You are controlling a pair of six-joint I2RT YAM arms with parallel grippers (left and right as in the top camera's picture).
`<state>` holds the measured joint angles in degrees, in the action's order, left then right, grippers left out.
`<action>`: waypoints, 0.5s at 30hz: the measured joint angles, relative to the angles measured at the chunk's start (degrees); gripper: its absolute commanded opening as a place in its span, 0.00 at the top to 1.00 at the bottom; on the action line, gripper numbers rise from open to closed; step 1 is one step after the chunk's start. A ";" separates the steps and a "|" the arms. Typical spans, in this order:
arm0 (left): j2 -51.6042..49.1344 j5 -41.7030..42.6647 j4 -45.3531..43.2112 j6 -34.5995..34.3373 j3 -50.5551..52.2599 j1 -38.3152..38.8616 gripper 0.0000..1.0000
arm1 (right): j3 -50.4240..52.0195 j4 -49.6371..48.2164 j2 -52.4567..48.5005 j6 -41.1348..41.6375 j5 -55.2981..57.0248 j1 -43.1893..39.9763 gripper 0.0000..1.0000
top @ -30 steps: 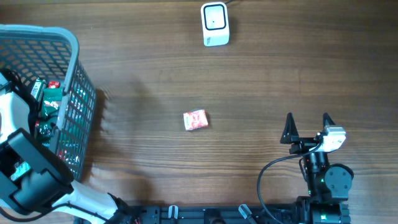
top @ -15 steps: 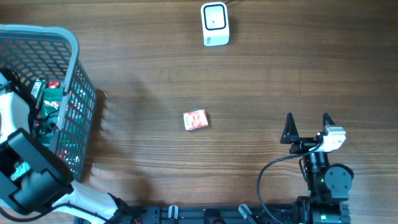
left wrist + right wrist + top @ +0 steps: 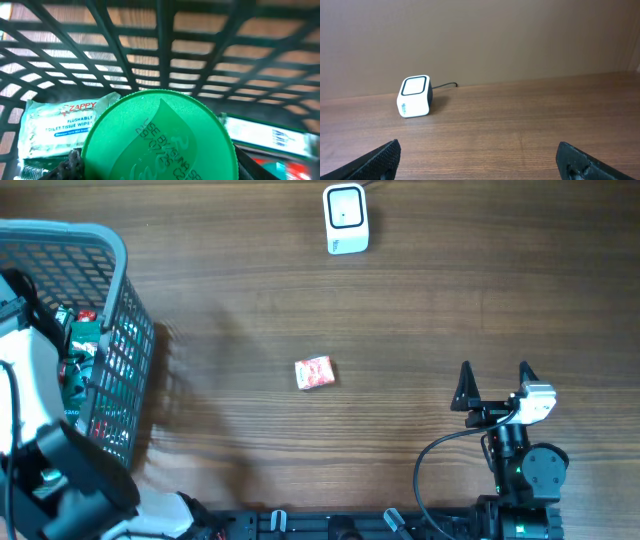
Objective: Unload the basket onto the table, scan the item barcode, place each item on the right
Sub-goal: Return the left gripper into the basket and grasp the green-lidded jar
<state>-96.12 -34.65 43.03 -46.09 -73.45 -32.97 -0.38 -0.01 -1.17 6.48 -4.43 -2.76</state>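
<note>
1. Setting: a brown wood-grain table (image 3: 400, 310) seen from above; the right wrist view shows a plain tan wall behind its far edge.
2. Left gripper (image 3: 157, 165): in the left wrist view its dark fingertips (image 3: 70, 162) lie against the left and right edges of a round green lid (image 3: 160, 135), pinching it between them.
3. Green lid: it fills the middle of the left wrist view, faces the camera and carries dark printed text beginning "USE BY". The container below it is hidden.
4. Around the lid: a white wipes pack (image 3: 55, 125) marked "ZAPPY" lies to its left, and a green-and-white box (image 3: 270, 137) with dark print lies to its right. Both sit inside the basket.
5. Basket (image 3: 115, 270): a grey lattice basket stands at the left edge of the table. Its wall bars (image 3: 165, 30) cross the whole background of the left wrist view.
6. Left arm (image 3: 30, 380): its white body reaches down into the basket from the near left.
7. Right gripper (image 3: 494, 370): it sits at the near right of the table with jaws spread wide and nothing between them, well apart from every item.
8. Scanner (image 3: 346, 218): a small white box with a dark window stands at the far centre of the table, with its cable (image 3: 445, 85) leading away.
9. Red packet (image 3: 314, 373): it lies alone at mid-table, between the basket and the right gripper.
</note>
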 measured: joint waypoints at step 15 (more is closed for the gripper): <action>38.88 19.89 -1.22 -0.09 0.02 2.93 0.37 | 0.00 0.00 0.00 0.00 0.02 0.00 0.00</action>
<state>-57.23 -14.76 41.80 -46.17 -73.43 -30.04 -0.38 -0.01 -1.17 6.48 -4.40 -2.76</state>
